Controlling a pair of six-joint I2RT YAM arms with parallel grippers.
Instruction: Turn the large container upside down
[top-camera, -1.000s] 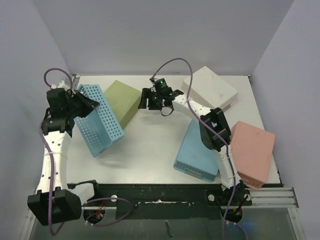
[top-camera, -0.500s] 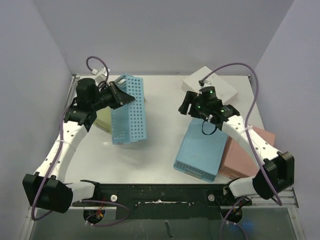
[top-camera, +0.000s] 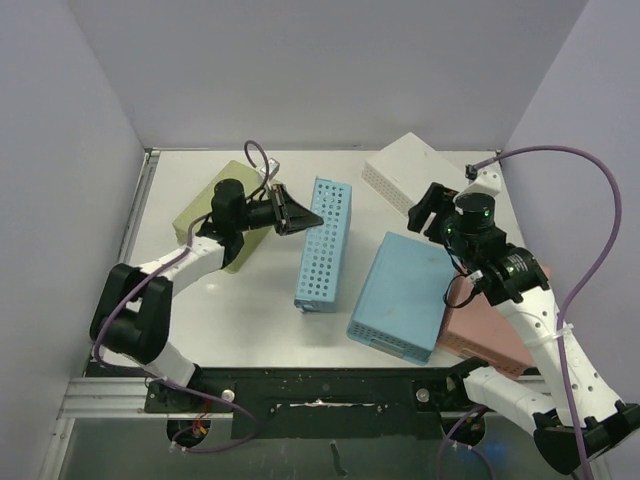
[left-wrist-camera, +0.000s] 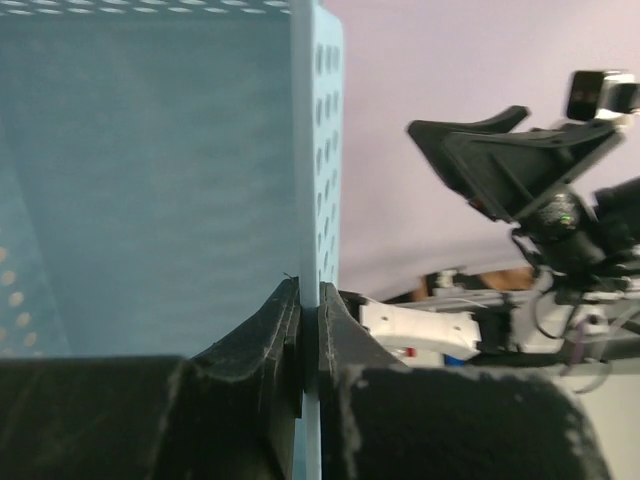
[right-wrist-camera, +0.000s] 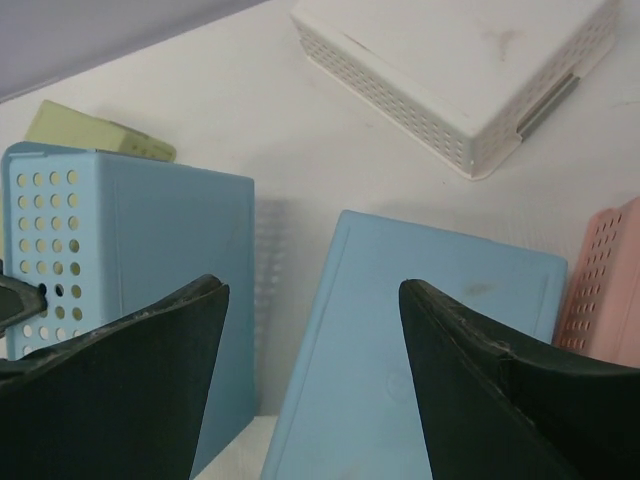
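The large container (top-camera: 325, 245) is a light-blue perforated basket standing on its long side in the middle of the table. My left gripper (top-camera: 300, 217) is shut on its upper wall. In the left wrist view the thin blue wall (left-wrist-camera: 315, 150) is pinched between the two black fingers of the left gripper (left-wrist-camera: 310, 310), with the basket's inside to the left. My right gripper (top-camera: 427, 208) hangs open and empty to the right, apart from the basket. The right wrist view shows the right gripper (right-wrist-camera: 310, 288) with its jaws wide, the basket (right-wrist-camera: 130, 230) on its left.
An upside-down blue container (top-camera: 400, 295) (right-wrist-camera: 430, 330) lies right of the basket. A white container (top-camera: 415, 172) (right-wrist-camera: 460, 70) sits at the back right, a pink one (top-camera: 495, 320) (right-wrist-camera: 605, 280) at the right edge, a green one (top-camera: 215, 210) (right-wrist-camera: 95, 130) behind the left arm.
My left arm has swung the basket from the left side to the table's middle, turning it onto its side. The right arm has drawn back to the right and its jaws have spread wider.
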